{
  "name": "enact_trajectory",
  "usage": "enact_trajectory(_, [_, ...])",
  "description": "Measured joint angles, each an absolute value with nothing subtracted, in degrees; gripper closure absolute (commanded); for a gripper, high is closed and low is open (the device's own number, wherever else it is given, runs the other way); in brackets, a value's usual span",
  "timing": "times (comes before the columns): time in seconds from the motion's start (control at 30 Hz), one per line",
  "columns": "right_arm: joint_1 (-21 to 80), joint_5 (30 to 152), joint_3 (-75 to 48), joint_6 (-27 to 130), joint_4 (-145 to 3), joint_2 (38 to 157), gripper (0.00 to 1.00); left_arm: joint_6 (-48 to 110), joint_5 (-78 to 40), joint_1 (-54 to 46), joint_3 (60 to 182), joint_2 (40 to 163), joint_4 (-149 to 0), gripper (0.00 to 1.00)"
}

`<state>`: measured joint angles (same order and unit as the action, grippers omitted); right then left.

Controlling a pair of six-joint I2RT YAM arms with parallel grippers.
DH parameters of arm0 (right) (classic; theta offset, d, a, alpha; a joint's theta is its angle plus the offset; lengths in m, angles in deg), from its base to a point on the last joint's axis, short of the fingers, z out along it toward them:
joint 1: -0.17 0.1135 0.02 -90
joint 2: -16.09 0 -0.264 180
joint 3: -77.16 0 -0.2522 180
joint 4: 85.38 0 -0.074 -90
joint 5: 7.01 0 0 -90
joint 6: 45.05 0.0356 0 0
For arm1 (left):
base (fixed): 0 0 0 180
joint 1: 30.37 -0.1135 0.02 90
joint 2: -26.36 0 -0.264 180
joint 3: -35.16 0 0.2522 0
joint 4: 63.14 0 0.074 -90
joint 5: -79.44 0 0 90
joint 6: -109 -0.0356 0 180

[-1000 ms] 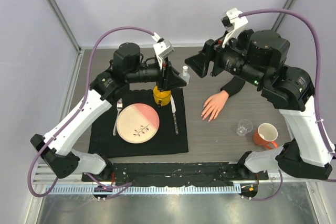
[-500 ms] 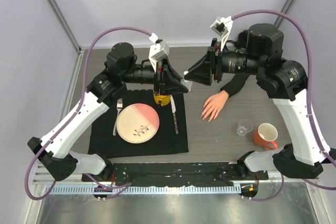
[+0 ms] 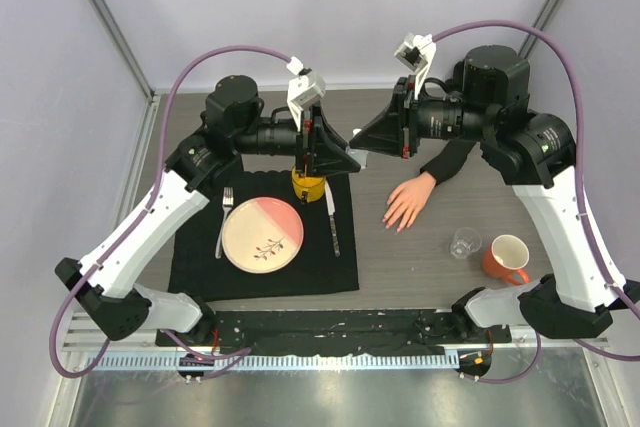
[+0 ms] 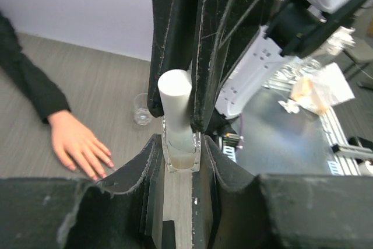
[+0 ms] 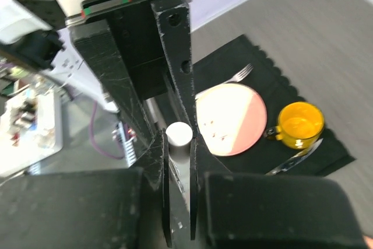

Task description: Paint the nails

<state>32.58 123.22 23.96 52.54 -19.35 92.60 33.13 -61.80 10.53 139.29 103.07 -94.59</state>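
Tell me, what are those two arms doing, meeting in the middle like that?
They are working on one bottle together. The left gripper holds a small clear bottle up in the air, and the right gripper is clamped on its white cap, probably to unscrew it. The mannequin hand lies flat on the table nearby, untouched. With the cap on the bottle, painting has not started.
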Motion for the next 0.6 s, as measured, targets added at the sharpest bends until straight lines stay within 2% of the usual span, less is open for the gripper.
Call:
enact_trajectory(0.17, [33.08,114.02,22.75,52.46,-22.3,92.17,0.99,30.79,-51.29,10.86,146.76,106.43,-103.51,1.0])
enact_trajectory(0.23, [36.42,103.66,22.78,52.8,-22.98,92.04,0.99,29.28,-46.46,11.27,151.27,109.21,-107.36,1.0])
enact_trajectory(0.4, [59.85,53.89,25.14,54.44,-21.36,94.18,0.99,27.9,-40.69,12.39,158.04,112.49,-115.01,1.0])
enact_trajectory(0.5, [68.86,33.43,30.6,56.89,-17.78,99.07,0.99,27.99,-39.77,13.18,158.74,112.42,-115.22,1.0])
enact_trajectory(0.57, [70.78,26.46,33.84,57.83,-15.75,102.18,0.99,27.99,-39.09,13.2,158.74,112.4,-114.79,1.0])
enact_trajectory(0.6, [71.04,24.65,34.27,58.29,-15.44,102.86,0.93,27.95,-39.07,13.04,158.74,112.53,-114.61,1.0])
